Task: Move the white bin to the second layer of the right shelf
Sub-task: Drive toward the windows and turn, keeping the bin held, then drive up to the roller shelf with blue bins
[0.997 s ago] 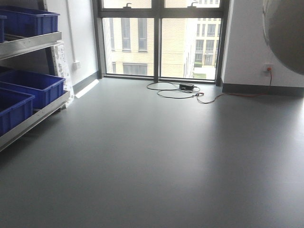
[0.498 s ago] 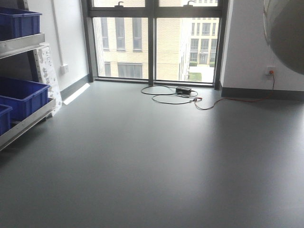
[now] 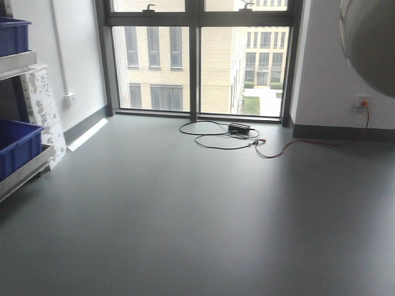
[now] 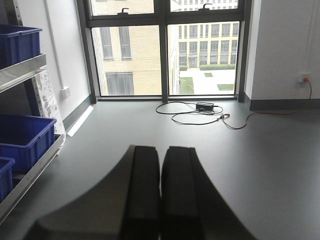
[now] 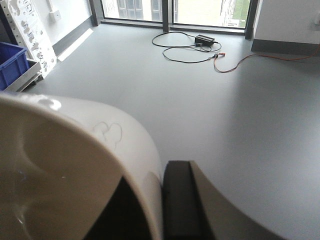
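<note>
The white bin (image 5: 75,150) fills the lower left of the right wrist view, glossy and cream-white, with its rim curving across the frame. My right gripper (image 5: 157,172) is shut on the bin's wall: one black finger (image 5: 177,200) lies against the outside and the other is hidden inside. In the front view the bin (image 3: 373,43) shows as a blurred rounded shape at the top right. My left gripper (image 4: 161,150) is shut with nothing in it, held above the grey floor. The right shelf second layer is out of view.
A steel rack with blue crates (image 3: 18,145) stands along the left wall (image 4: 25,140). A white perforated panel (image 3: 42,105) leans beside it. A black cable with a power box (image 3: 237,128) lies before the tall window. An orange cord runs to a wall socket (image 3: 363,102).
The view has advanced towards the window. The rack of blue crates has slid off to the left edge. The white bin stays at the top right.
</note>
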Available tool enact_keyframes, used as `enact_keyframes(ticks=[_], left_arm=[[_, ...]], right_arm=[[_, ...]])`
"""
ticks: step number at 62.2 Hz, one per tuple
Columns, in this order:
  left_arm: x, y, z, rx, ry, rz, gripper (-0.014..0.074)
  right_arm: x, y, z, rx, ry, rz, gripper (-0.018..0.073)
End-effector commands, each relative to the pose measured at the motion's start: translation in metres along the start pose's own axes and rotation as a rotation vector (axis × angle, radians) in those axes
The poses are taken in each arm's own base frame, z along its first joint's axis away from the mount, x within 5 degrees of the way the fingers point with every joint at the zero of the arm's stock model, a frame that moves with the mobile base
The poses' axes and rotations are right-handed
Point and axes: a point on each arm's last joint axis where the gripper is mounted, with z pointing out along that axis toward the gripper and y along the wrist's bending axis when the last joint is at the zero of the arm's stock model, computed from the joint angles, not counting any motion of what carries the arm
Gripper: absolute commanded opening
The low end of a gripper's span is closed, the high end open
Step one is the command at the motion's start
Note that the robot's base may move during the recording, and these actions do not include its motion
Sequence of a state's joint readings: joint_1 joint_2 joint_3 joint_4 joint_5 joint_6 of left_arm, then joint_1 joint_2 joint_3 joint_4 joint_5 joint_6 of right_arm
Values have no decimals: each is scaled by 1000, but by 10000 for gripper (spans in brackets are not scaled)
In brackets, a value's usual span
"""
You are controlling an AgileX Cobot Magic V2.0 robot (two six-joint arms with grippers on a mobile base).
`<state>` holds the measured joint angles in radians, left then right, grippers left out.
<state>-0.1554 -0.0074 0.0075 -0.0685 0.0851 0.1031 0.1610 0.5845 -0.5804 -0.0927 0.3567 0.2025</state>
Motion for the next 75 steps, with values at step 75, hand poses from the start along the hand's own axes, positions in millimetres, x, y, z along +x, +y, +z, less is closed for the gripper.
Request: enact_keyframes(ticks=[75], left_arm=[[4, 0, 0, -7, -62, -9, 85]], right_arm=[[-20, 2, -4, -16, -133, -6, 56]])
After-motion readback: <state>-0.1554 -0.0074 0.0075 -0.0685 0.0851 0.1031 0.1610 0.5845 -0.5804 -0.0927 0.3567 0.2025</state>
